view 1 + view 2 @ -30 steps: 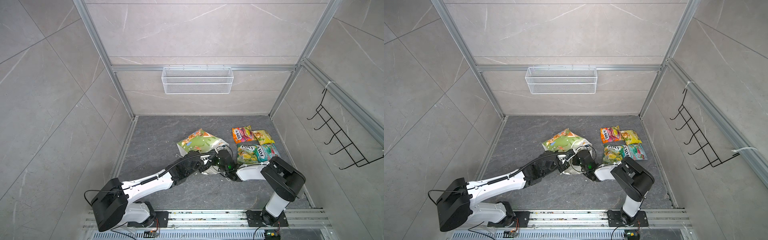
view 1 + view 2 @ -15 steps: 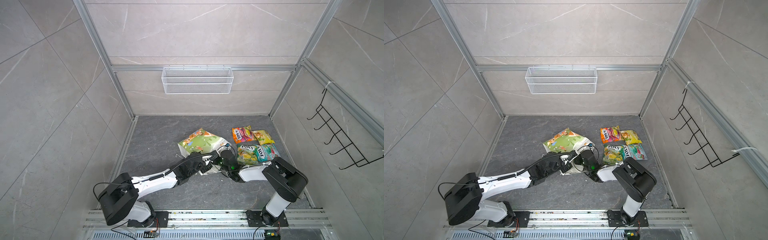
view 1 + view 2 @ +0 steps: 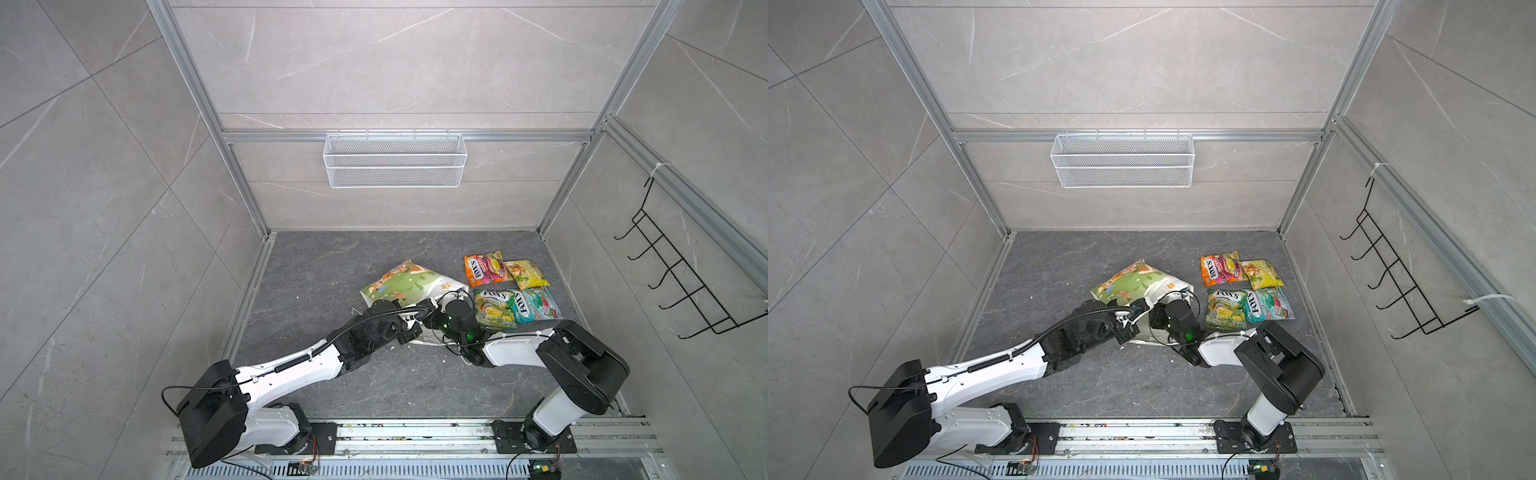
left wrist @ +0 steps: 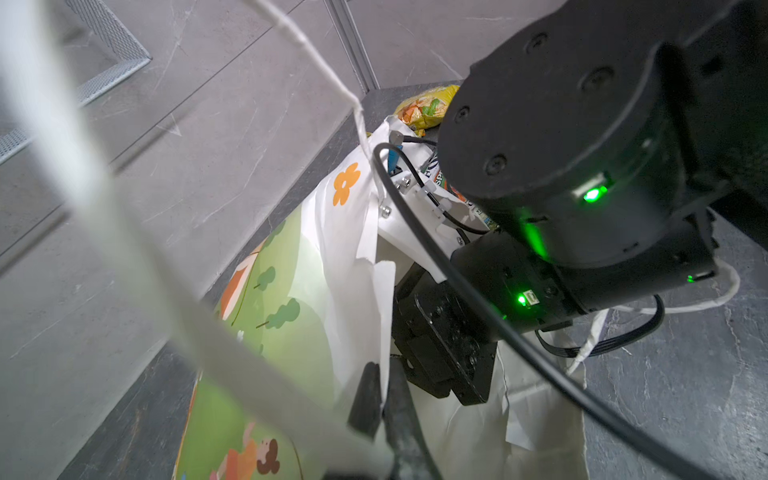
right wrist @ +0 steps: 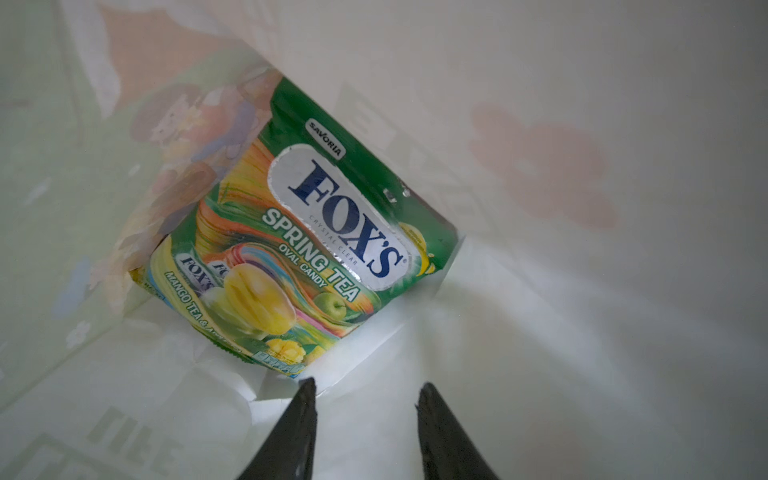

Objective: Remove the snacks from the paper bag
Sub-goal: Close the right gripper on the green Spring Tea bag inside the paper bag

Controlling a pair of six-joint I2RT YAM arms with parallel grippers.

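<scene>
The paper bag point(image 3: 399, 284) point(image 3: 1129, 282) lies on its side on the floor, mouth toward the arms. My left gripper point(image 4: 384, 372) is shut on the bag's white rim point(image 4: 374, 299), holding the mouth up. My right gripper point(image 5: 365, 388) is inside the bag, open and empty. Just beyond its fingertips lies a green FOX'S Spring Tea pouch point(image 5: 299, 245). In both top views the right gripper's jaws are hidden by the bag. Orange point(image 3: 482, 268), yellow point(image 3: 527, 273), green-yellow point(image 3: 494, 307) and teal point(image 3: 536, 305) snacks lie on the floor to the right of the bag.
A white wire mesh basket point(image 3: 395, 166) hangs on the back wall. A black hook rack point(image 3: 685, 282) is on the right wall. The right arm's wrist point(image 4: 561, 166) fills the bag's mouth, with its cable point(image 4: 457, 282) and the bag's cord handle point(image 4: 124, 232) close by.
The right gripper has risen a little inside the bag and its jaws have widened slightly. The left gripper keeps its hold on the rim.
</scene>
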